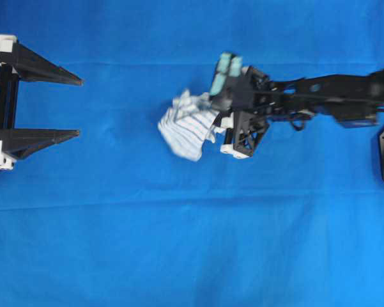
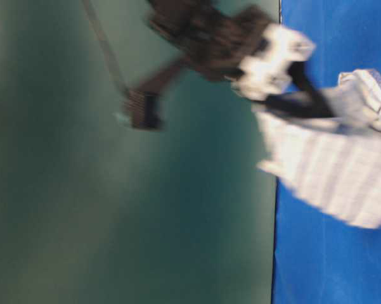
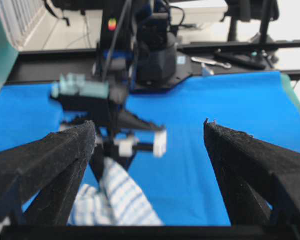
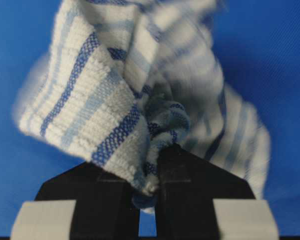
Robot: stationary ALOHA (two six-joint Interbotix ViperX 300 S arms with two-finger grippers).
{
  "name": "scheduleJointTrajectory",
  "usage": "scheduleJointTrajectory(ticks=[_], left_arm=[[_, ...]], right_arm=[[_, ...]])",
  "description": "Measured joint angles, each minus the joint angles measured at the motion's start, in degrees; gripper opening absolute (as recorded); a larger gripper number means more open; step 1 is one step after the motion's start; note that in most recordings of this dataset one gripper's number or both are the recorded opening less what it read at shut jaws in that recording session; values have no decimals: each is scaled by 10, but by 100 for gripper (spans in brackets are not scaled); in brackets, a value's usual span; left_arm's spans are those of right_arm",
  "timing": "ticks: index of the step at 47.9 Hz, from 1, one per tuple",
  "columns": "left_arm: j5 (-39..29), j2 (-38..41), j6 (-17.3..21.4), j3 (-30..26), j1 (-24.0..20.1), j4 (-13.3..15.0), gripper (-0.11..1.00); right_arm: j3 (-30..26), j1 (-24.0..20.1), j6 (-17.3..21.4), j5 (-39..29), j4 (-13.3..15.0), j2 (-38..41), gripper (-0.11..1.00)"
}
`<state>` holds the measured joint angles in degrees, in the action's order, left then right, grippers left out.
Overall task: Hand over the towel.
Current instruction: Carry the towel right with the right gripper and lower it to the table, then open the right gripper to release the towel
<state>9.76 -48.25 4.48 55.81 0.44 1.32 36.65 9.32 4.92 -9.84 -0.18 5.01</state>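
From overhead the right gripper pinches the limp towel mid-table while the left gripper waits agape; its wrist view shows loose folds, likely light and floppy, best taken at the free hanging corner.

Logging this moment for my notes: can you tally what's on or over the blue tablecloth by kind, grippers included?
Striped towel: 1, pinched in the right gripper
Grippers: 2, the left gripper open and empty, the right gripper shut on the towel
Blue tablecloth: 1
Total: 4
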Motion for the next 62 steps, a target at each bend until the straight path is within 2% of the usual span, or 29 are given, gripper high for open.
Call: scheduleJointTrajectory(ticks=[7,39,41,48,51,62], left_arm=[[0,0,0,2,0,0,93],[-1,0,0,12,-4,0,93],[0,1,0,12,-4,0,93],[0,1,0,12,-4,0,93],[0,0,0,11,-4,0,93],[-1,1,0,13,-4,0,93]], right_arm=[[-7,1,-1,-12,0,22,6],[-10,0,7,-14,0,21,7],[-11,0,7,-18,0,21,15],[-11,0,8,-44,0,6,58],[-9,0,8,-52,2,-18,70],[19,-3,7,-52,15,-149,72]])
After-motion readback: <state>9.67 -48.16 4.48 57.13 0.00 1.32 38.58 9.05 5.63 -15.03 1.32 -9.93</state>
